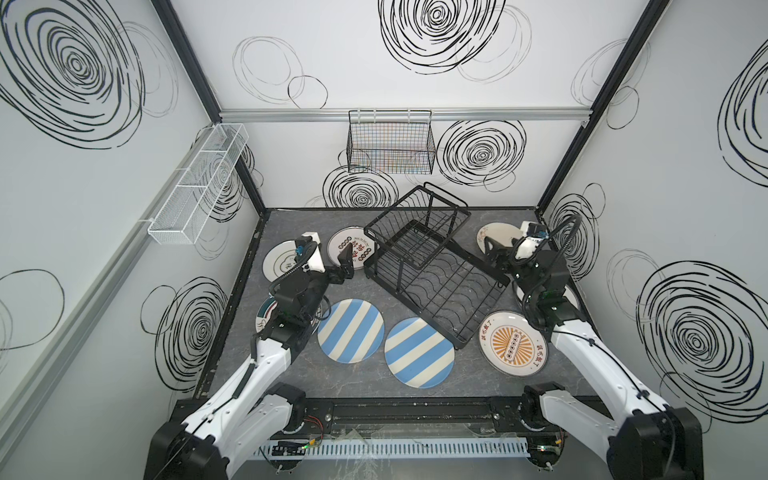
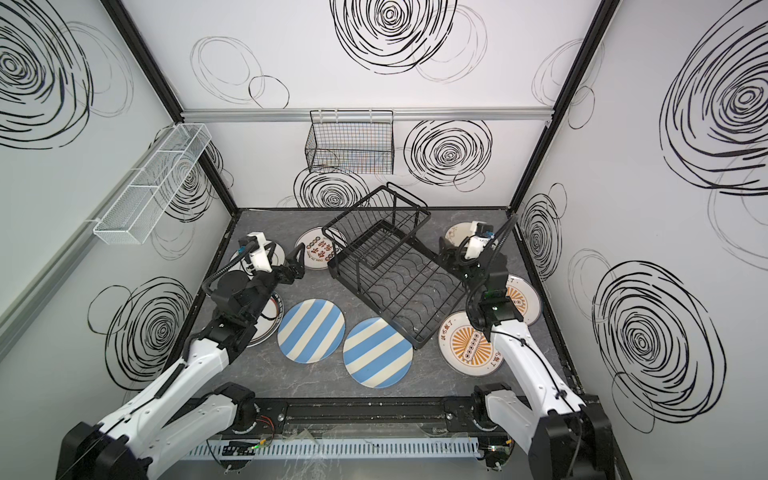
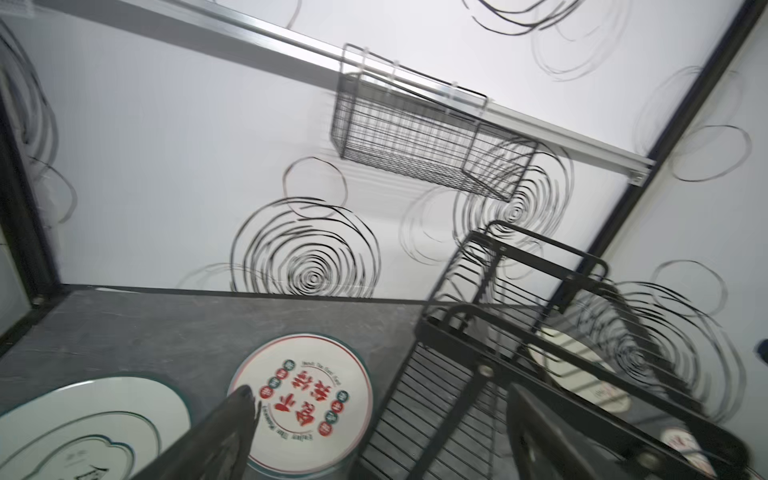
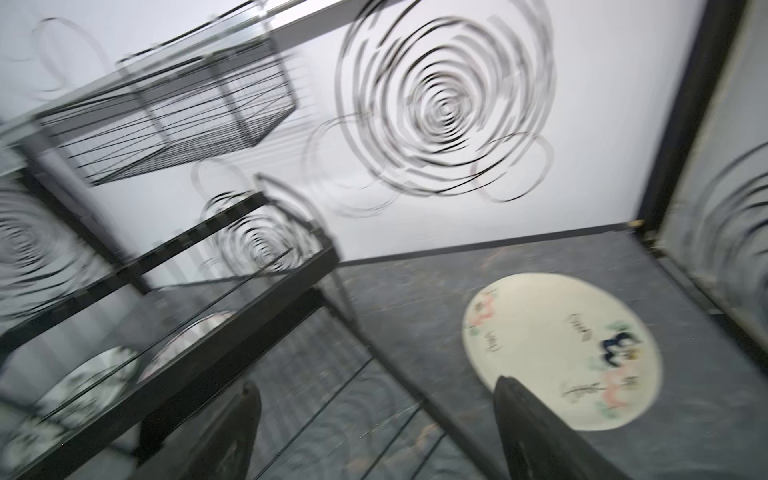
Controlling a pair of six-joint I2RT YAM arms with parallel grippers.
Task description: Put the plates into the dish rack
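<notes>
The black wire dish rack (image 1: pixel 419 249) (image 3: pixel 498 332) (image 4: pixel 232 307) stands askew mid-table. Plates lie flat around it: two blue-striped (image 1: pixel 351 330) (image 1: pixel 419 352), an orange sunburst (image 1: pixel 512 344), a second orange one (image 2: pixel 521 299) half under the right arm, a red-character plate (image 1: pixel 359 243) (image 3: pixel 307 399), a cloud-emblem plate (image 1: pixel 278 262) (image 3: pixel 83 419), and a floral plate (image 1: pixel 496 235) (image 4: pixel 552 340). My left gripper (image 1: pixel 347 259) (image 3: pixel 380 390) hangs open near the red-character plate. My right gripper (image 1: pixel 494 249) (image 4: pixel 376 384) is open over the rack's edge beside the floral plate. Neither holds anything.
A black grid basket (image 1: pixel 390 143) hangs on the back wall above the rack. A long white mesh basket (image 1: pixel 195 187) hangs on the left wall. One more plate (image 1: pixel 264 316) lies mostly under the left arm. The walls stand close on both sides.
</notes>
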